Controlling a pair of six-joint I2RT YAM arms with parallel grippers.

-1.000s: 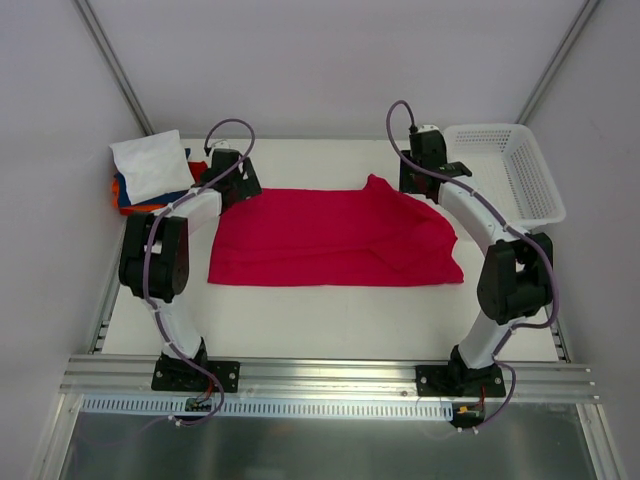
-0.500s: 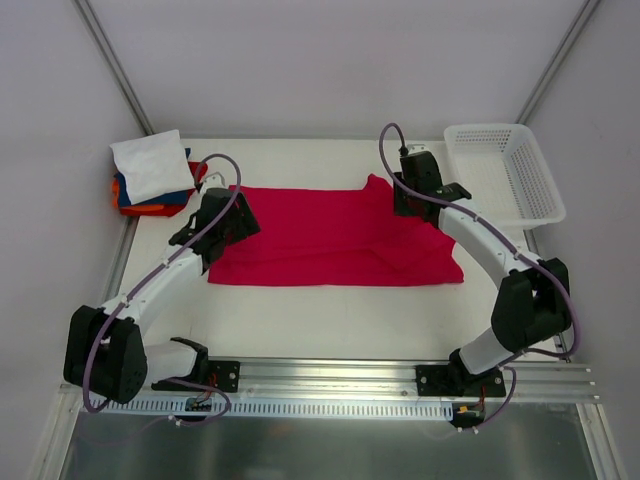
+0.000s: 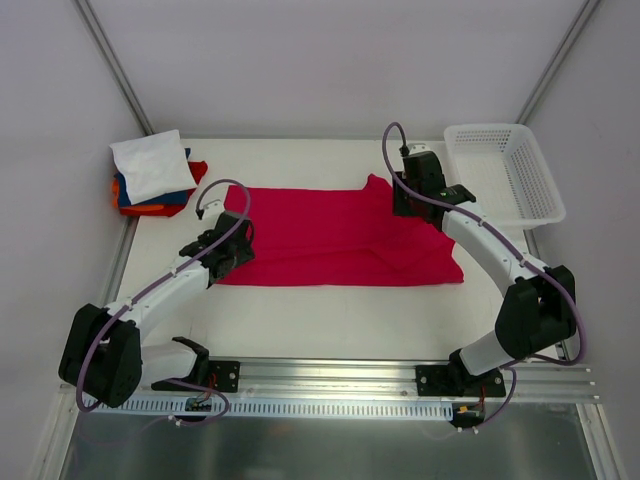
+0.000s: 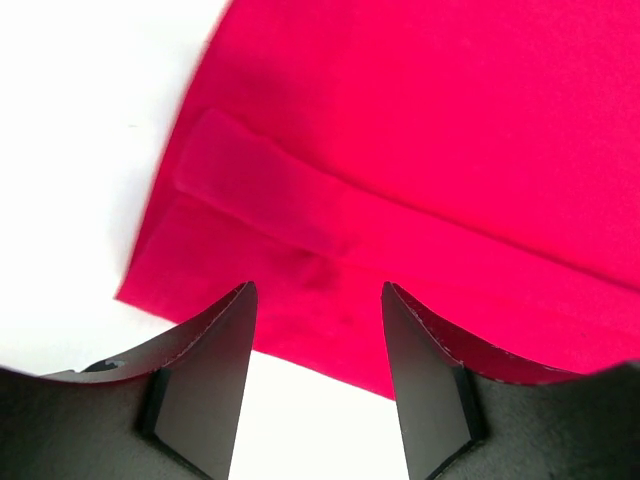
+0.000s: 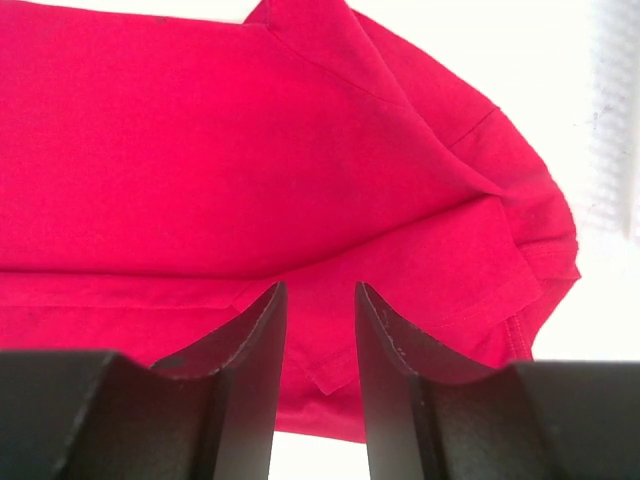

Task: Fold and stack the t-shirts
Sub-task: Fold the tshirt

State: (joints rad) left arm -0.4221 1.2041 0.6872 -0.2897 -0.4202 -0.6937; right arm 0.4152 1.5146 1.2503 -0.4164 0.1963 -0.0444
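Swinging the left gripper (image 4: 318,290) back to the near-left hem of the crimson t-shirt (image 3: 330,240) lying flat at centre, jaws half-spread and narrowing; holding the right gripper (image 5: 320,290), narrowly parted, over its far-right edge; readying a fold.

top cam sits high behind the arm bases (image 3: 195,375), looking down on the whole tabletop (image 3: 300,315); wrist cams peer past their own fingers (image 4: 200,385), super close to the red shirt (image 3: 330,235) all three views share; left gets its near-left corner, right its right end
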